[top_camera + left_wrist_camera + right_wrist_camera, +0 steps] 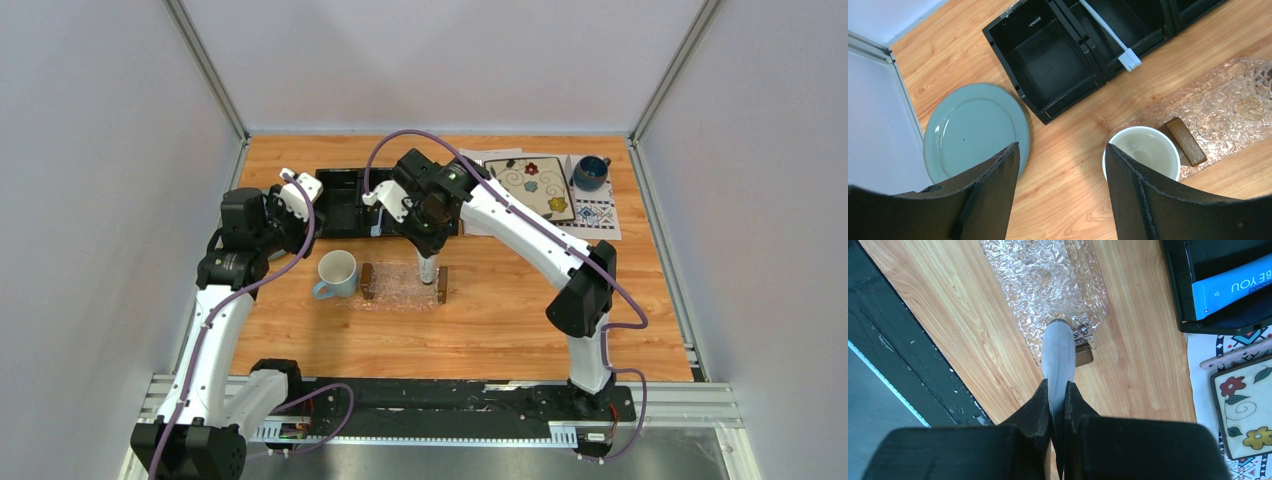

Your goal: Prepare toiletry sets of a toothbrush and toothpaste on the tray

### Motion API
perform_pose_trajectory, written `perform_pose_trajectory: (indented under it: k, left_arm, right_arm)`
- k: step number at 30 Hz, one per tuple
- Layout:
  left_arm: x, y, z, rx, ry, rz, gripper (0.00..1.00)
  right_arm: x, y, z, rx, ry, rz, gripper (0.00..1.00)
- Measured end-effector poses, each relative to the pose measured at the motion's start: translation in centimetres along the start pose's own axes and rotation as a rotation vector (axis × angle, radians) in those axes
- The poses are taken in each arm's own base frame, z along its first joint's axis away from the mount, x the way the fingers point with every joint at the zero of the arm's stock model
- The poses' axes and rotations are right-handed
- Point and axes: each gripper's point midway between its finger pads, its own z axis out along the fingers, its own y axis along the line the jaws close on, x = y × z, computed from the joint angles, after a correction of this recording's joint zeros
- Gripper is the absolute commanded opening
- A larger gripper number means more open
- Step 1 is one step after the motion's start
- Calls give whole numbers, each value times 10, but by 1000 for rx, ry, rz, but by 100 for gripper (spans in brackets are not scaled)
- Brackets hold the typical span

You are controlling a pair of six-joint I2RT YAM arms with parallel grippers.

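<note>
My right gripper (428, 240) (1058, 385) is shut on the flat end of a pale grey-white toothpaste tube (1058, 350) (428, 268). The tube hangs upright, its lower end at the clear textured tray (400, 285) (1043, 280), close to the right-hand brown bar (1084, 355). The toothbrush (1108, 32) lies in a compartment of the black organizer (1048, 60), its head poking over the rim. My left gripper (292, 212) (1063, 150) hangs open over bare wood left of the tray (1228, 100), holding nothing.
A light blue mug (337, 272) (1143, 150) stands just left of the tray. A grey-green plate (973, 130) lies below my left arm. A blue toothpaste box (1233, 287) sits in the organizer (345, 200). The floral plate (535, 187) and a blue cup (590, 172) are at back right.
</note>
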Motion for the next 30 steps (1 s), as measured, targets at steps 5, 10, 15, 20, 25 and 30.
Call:
perform_pose_trajectory:
  k: [5, 10, 15, 20, 25, 30]
  left_arm:
    - [1, 0, 1, 3, 4, -2, 71]
    - [2, -1, 2, 7, 8, -3, 71]
    - [2, -1, 3, 9, 8, -4, 71]
    - [2, 0, 3, 8, 9, -5, 71]
    - [3, 0, 3, 7, 10, -6, 71]
    - [3, 0, 3, 7, 10, -6, 71]
  right_arm:
    - [1, 0, 5, -3, 10, 1, 0]
    - [1, -1, 6, -4, 13, 2, 0]
    - [1, -1, 6, -4, 12, 2, 0]
    - [1, 1, 8, -5, 15, -1, 0]
    - [0, 6, 12, -10, 25, -14, 0]
    - [0, 7, 12, -6, 27, -20, 0]
